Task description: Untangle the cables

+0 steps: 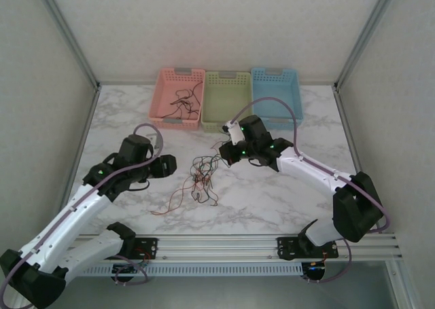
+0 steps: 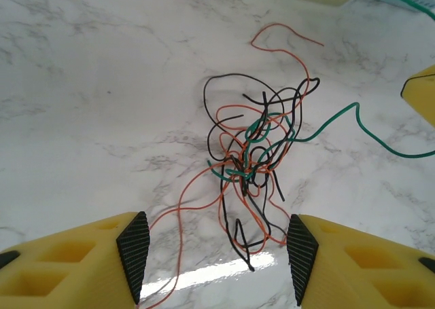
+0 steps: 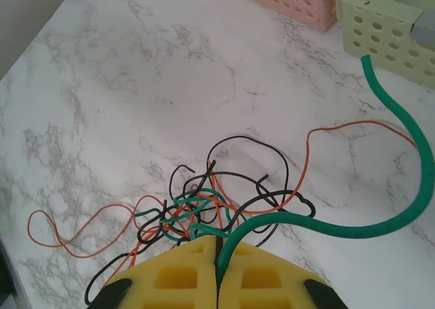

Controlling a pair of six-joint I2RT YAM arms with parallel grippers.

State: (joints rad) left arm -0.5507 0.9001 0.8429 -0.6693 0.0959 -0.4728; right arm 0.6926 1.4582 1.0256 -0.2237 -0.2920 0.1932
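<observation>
Wires (image 1: 204, 176), hair-thin, black, green and orange, lie knotted on the white marble table (image 1: 272, 200) between the arms. Right fingers (image 3: 177, 275) are shut on one green strand (image 3: 340, 231), probably to draw it free. Left fingers (image 2: 75, 268) gape in the air, well clear of the knot, holding nothing, perhaps ready to pin it.

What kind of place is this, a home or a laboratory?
Probably a robot test bench: a marble-patterned table boxed in by white walls, a pink basket, a green basket, a blue basket, and tangled thin cables.
</observation>
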